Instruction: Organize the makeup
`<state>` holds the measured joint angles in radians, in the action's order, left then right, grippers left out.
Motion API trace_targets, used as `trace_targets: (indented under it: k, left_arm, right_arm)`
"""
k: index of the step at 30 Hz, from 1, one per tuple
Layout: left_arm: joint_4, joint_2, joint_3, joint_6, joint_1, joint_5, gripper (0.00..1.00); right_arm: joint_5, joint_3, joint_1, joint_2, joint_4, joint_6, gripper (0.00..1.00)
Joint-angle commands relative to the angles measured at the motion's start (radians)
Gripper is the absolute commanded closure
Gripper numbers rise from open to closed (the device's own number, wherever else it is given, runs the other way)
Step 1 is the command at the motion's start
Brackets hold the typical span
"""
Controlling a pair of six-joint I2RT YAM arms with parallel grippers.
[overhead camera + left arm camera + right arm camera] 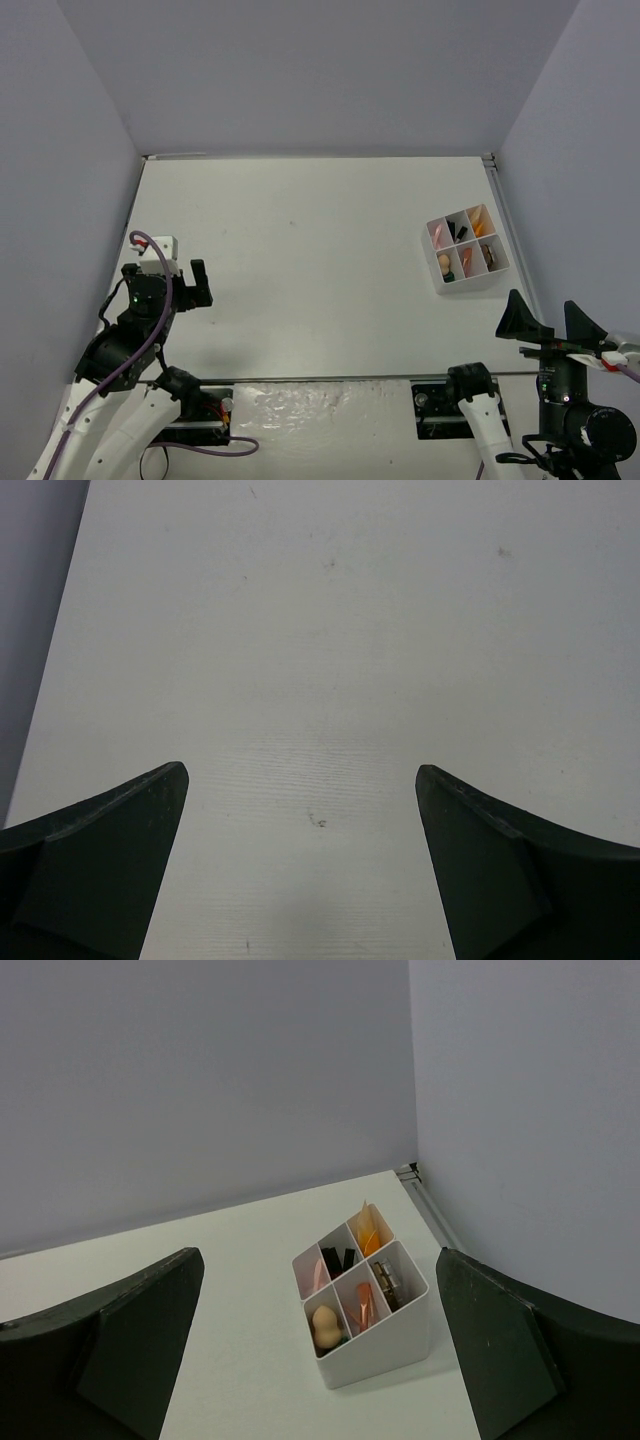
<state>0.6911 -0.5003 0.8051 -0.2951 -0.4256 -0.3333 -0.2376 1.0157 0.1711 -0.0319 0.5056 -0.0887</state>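
The makeup sits in a white six-compartment tray (472, 284) (392, 1345) at the table's right side. A beige sponge (325, 1327) (443, 263) fills the near-left cell, with pink-orange sticks (362, 1303) beside it and brown palettes (387, 1278) to the right. The back row holds a pink stick (317, 1271), dark sticks (337, 1260) and an orange tube (368, 1228) (480, 222). My right gripper (548, 322) (320, 1255) hangs open in front of the tray, well short of it. My left gripper (168, 278) (300, 770) stands open over bare table at the left.
Grey walls close the table at the back and both sides. A metal rail (428, 1200) runs along the right edge just beyond the tray. The white tabletop (310, 260) between the arms carries only small dark specks.
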Motion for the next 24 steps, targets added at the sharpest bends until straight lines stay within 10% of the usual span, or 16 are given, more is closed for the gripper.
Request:
trace_targets:
  k: [1,24]
  left_arm:
    - [-0.062,-0.014,0.009,0.014,0.026,0.011,0.03]
    - [-0.085,-0.033,0.0,0.022,0.133,0.109,0.03]
  right_arm:
    - [0.017,0.018,0.007,-0.014,-0.057,0.032,0.0]
    - [0.028,0.039,0.007,-0.029,-0.058,0.045,0.0]
